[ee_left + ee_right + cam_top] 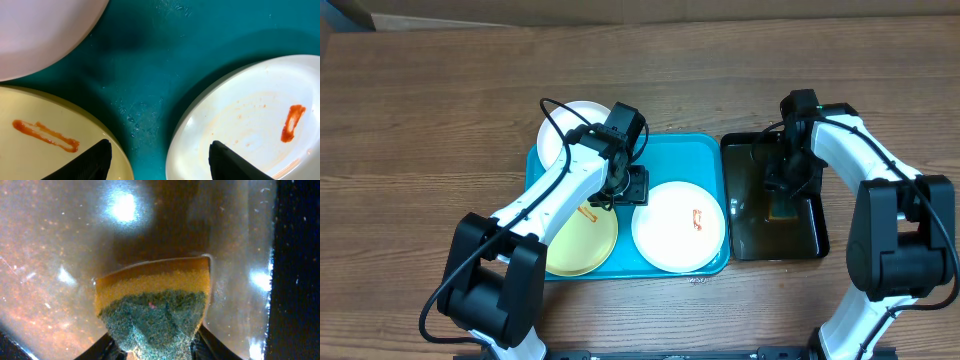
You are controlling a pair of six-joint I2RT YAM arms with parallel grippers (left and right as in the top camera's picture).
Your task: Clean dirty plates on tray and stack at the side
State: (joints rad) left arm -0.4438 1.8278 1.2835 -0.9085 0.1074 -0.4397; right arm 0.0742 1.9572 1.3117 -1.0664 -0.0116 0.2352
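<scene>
Between the right gripper's (152, 347) jaws a sponge (152, 300) is pinched by its green side, its yellow edge dipped ahead into the black tray's (295, 255) water. It is probably best lifted soaked, with the grip kept firm. The left gripper's (160, 145) jaws are spread empty over the tray (165, 50). A yellow plate (45, 120) lies beneath one jaw and a white plate (250, 110) beneath the other, both smeared red. A third plate (40, 30) lies beyond.
</scene>
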